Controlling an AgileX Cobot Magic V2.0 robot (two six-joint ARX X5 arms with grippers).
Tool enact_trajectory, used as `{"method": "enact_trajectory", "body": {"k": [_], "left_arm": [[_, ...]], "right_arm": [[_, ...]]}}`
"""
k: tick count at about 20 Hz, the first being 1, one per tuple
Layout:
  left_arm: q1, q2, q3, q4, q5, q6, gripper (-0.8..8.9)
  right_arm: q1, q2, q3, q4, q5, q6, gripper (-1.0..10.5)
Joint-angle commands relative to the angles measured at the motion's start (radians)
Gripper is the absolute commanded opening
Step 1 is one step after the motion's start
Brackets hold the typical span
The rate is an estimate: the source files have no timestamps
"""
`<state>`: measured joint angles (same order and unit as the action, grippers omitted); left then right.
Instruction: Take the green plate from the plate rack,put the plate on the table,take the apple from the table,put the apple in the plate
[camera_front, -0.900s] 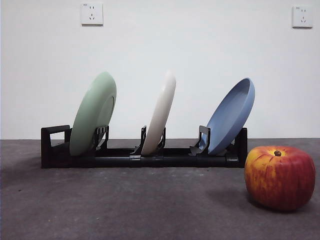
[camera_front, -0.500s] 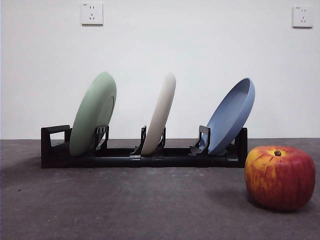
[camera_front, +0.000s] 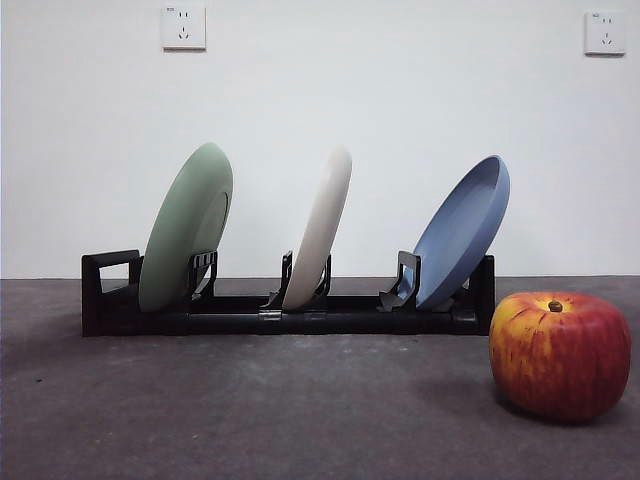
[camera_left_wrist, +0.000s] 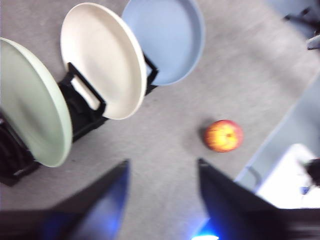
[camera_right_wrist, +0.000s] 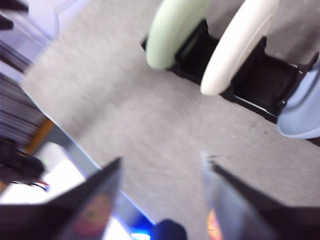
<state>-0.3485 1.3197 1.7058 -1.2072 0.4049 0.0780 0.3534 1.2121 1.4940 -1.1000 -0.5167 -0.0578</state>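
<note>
Leaning rightward in the leftmost slot of the plate rack (camera_front: 280, 318): green plate (camera_front: 187, 226), upright on its rim, untouched. Middle slot: white plate (camera_front: 320, 226), tilted the same way. Rightmost slot: blue plate (camera_front: 463, 230), hollow side up and to the left, leaning more steeply. Rack set far back on the table (camera_front: 250, 410), its loop handle at the left end. Apple (camera_front: 559, 353) standing on the bare table at near right, in front of the rack's right end, stem dimple up, well apart from the rack.

Left wrist view: left gripper (camera_left_wrist: 162, 187) raised high over the table, black jaws spread wide with nothing between them, looking down on all three plates and on the apple (camera_left_wrist: 223, 135); picture blurred. Right wrist view: right gripper (camera_right_wrist: 160, 187) likewise high over the table, jaws wide apart and empty, the green plate (camera_right_wrist: 175, 31) and white plate (camera_right_wrist: 237, 44) seen edge-on in the rack beyond; picture blurred. Neither gripper visible in the front view.
</note>
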Motion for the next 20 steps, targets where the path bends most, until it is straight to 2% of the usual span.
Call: {"method": "enact_trajectory", "body": {"k": [1,3,4,8,13,16,20], "left_arm": [[-0.02,0.026,0.002,0.037,-0.076,-0.022,4.81],[-0.026,0.048,0.002,0.058,-0.116,-0.022,4.81],[-0.026,0.059,0.002,0.073,-0.142,-0.022,4.81],[-0.026,0.121,0.002,0.172,-0.253,-0.034,4.81],[-0.026,0.264,0.002,0.326,-0.275,-0.04,4.81],[-0.026,0.357,0.002,0.374,-0.28,-0.043,4.8],[-0.025,0.452,0.002,0.401,-0.348,-0.044,4.8]], "right_arm": [[0.035,0.023,0.003,0.012,0.115,-0.013,6.1],[0.056,0.032,0.003,0.023,0.188,-0.001,6.1],[0.06,0.034,0.004,0.034,0.197,0.005,6.0],[0.06,0.034,0.009,0.082,0.195,0.018,6.0],[0.06,0.034,0.011,0.106,0.195,0.032,6.0],[0.06,0.034,0.011,0.106,0.195,0.032,6.0],[0.06,0.034,0.011,0.106,0.195,0.032,6.0]]}}
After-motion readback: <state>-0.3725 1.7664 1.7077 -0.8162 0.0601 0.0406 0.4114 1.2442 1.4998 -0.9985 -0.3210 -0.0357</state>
